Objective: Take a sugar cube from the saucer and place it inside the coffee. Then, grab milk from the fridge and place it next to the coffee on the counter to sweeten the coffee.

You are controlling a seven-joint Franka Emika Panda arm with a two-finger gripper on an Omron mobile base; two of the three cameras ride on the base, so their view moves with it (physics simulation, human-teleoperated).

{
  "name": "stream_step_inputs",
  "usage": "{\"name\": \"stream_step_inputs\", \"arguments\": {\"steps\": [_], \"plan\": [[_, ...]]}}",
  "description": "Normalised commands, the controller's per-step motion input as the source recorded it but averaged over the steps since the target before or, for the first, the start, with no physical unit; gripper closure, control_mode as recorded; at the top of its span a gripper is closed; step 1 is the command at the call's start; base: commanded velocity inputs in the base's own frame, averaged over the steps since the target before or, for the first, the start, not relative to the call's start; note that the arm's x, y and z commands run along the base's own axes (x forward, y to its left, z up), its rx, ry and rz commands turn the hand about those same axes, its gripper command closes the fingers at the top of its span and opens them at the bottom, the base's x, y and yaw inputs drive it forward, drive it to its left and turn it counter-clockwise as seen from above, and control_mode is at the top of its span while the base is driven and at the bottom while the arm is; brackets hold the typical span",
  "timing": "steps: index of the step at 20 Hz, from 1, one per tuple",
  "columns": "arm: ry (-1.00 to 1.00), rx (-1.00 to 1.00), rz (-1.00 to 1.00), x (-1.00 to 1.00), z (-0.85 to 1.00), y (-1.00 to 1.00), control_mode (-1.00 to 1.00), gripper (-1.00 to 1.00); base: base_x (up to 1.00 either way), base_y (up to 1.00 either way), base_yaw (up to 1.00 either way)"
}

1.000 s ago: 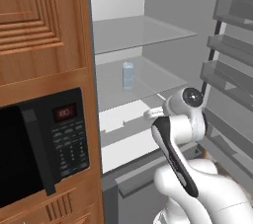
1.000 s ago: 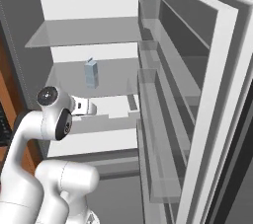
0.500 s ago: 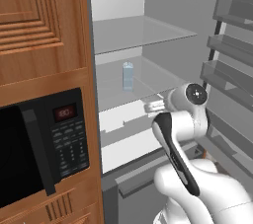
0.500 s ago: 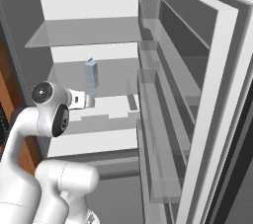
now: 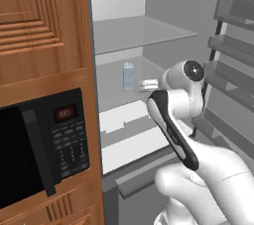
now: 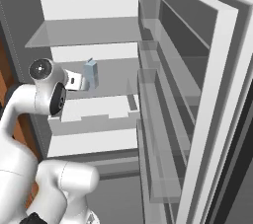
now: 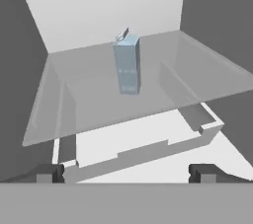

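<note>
Reaching into the open fridge (image 6: 148,45), the gripper (image 7: 128,172) has its fingers spread wide, nothing between them. Ahead, well apart, the milk carton (image 7: 127,65) stands upright on a glass shelf (image 7: 79,104), well out from the back wall. Door racks (image 6: 153,119) hang off to the right.

No legible text anywhere.
</note>
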Motion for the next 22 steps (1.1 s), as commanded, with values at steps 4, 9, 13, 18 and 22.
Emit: {"name": "stream_step_inputs", "arguments": {"steps": [4,9,13,18,22], "plan": [[0.1,0.04,-0.02,0.35,0.17,0.13,-1.0,-1.0,0.0,0.0,0.0],[0.01,-0.08,-0.03,0.19,-0.4,0.0,-1.0,-1.0,0.0,0.0,0.0],[0.0,-0.03,-0.08,0.29,-0.13,0.0,-1.0,-1.0,0.0,0.0,0.0],[0.0,-0.02,-0.13,0.45,-0.1,0.0,-1.0,-1.0,0.0,0.0,0.0],[0.0,0.0,-0.09,0.56,-0.09,0.0,-1.0,-1.0,0.0,0.0,0.0]]}}
